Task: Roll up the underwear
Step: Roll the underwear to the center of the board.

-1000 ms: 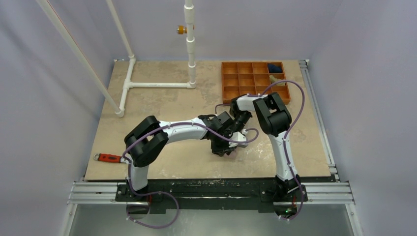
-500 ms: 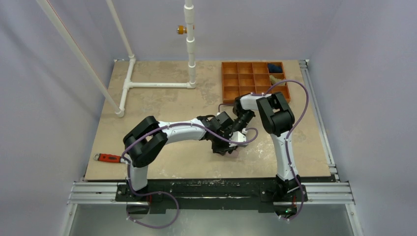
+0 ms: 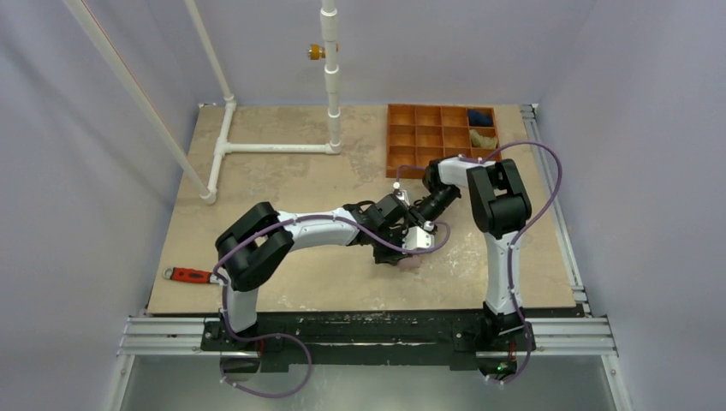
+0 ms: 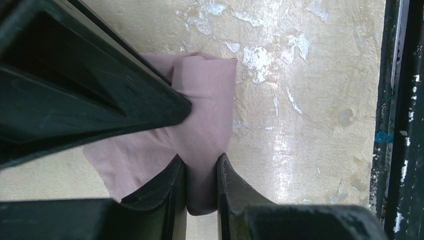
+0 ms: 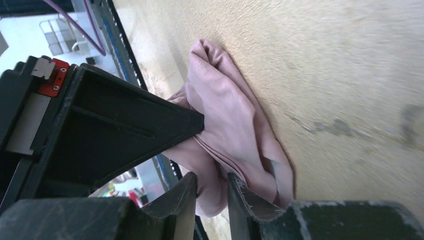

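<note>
The underwear (image 3: 409,263) is a small pale pink bunch on the table, mostly hidden under both grippers in the top view. My left gripper (image 3: 401,250) is shut on a fold of the underwear (image 4: 210,115), the cloth pinched between its fingertips (image 4: 175,175). My right gripper (image 3: 419,229) is part open, a thick fold of the underwear lying between its fingers (image 5: 240,192). The two grippers meet over the cloth. No cream-white panel shows.
An orange compartment tray (image 3: 428,137) stands at the back right, with a dark blue bundle (image 3: 479,116) and an olive-tan bundle (image 3: 484,137) in its right compartments. White pipes (image 3: 274,147) lie at the back left. A red-handled tool (image 3: 190,275) lies at the front left.
The right arm's elbow has swung right and back, and its gripper has turned toward the left. The left gripper has shifted slightly right. A bit more pink cloth shows below the grippers.
</note>
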Motion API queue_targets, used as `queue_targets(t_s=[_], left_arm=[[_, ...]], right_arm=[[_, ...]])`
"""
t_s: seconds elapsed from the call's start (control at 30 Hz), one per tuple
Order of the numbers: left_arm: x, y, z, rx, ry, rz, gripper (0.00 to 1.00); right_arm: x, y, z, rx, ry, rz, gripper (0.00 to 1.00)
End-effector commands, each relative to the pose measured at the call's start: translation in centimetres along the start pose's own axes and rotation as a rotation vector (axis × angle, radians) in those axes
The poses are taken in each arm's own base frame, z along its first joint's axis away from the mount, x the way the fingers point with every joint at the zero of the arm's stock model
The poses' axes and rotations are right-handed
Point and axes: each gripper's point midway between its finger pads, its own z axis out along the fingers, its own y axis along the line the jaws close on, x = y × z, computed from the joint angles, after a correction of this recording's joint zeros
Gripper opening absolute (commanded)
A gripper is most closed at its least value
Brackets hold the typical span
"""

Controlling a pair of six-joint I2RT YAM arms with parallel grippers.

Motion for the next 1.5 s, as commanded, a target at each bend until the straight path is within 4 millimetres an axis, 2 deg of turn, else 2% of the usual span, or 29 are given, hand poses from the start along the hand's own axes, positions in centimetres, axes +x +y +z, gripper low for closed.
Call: queue_targets(t_s=[0.0,0.27,0.5,0.83,0.93,1.17,1.3,1.47], left_arm=[[6.8,-2.8,1.4,0.093,0.22,-0.04,0.0],[7.1,-3.1,1.8,0.134,0.253,-0.08,0.0],[6.8,-2.9,1.4,0.238,0.239,-0.226,0.0],[5.8,-1.2,0.3,0.456,0.195,-0.516,0.0],[5.8,-1.2,0.0,0.543,0.202,-0.61,0.0],[5.4,0.0,-0.2,0.657,0.178,-0.756,0.0],[5.6,0.6,-0.1,0.66,0.177,-0.789,0.0],[6.0,0.8,0.1,0.64,0.191,-0.789,0.0]], right_arm=[[-1.9,-3.0,-3.3,0.156,-0.107,-0.184,0.26],[-1.2,-2.1,-6.1,0.188,-0.179,-0.197,0.26],[-1.6,-0.9,-8.8,0.255,-0.285,-0.23,0.24],[-3.7,-0.7,-14.5,0.542,-0.524,-0.24,0.25],[-4.0,0.3,-16.1,0.615,-0.592,-0.269,0.25],[-2.7,0.9,-16.3,0.683,-0.592,-0.31,0.26],[-2.2,1.6,-16.8,0.731,-0.615,-0.358,0.37],[-2.6,4.2,-19.5,0.843,-0.731,-0.436,0.42]])
